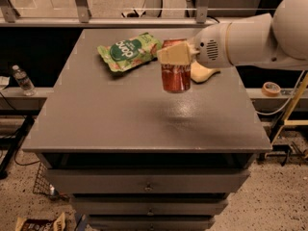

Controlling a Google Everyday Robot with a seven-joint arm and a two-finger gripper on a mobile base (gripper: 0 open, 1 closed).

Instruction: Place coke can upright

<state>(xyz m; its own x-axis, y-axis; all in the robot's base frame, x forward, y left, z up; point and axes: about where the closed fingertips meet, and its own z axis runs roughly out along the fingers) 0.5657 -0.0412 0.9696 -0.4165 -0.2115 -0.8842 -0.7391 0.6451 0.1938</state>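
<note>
The red coke can (175,72) is held upright in the air above the middle of the grey table (120,124), its silver top just visible. My gripper (179,57) reaches in from the right on a white arm and is shut on the can's upper half. One cream finger (172,55) crosses the front of the can, the other (203,73) is hidden behind it. A faint shadow lies on the table below the can.
A green snack bag (129,50) lies at the back left of the table, close to the can. A plastic water bottle (23,80) stands on a ledge to the left. A tape roll (271,88) sits on a ledge to the right. Drawers run below the table's front edge.
</note>
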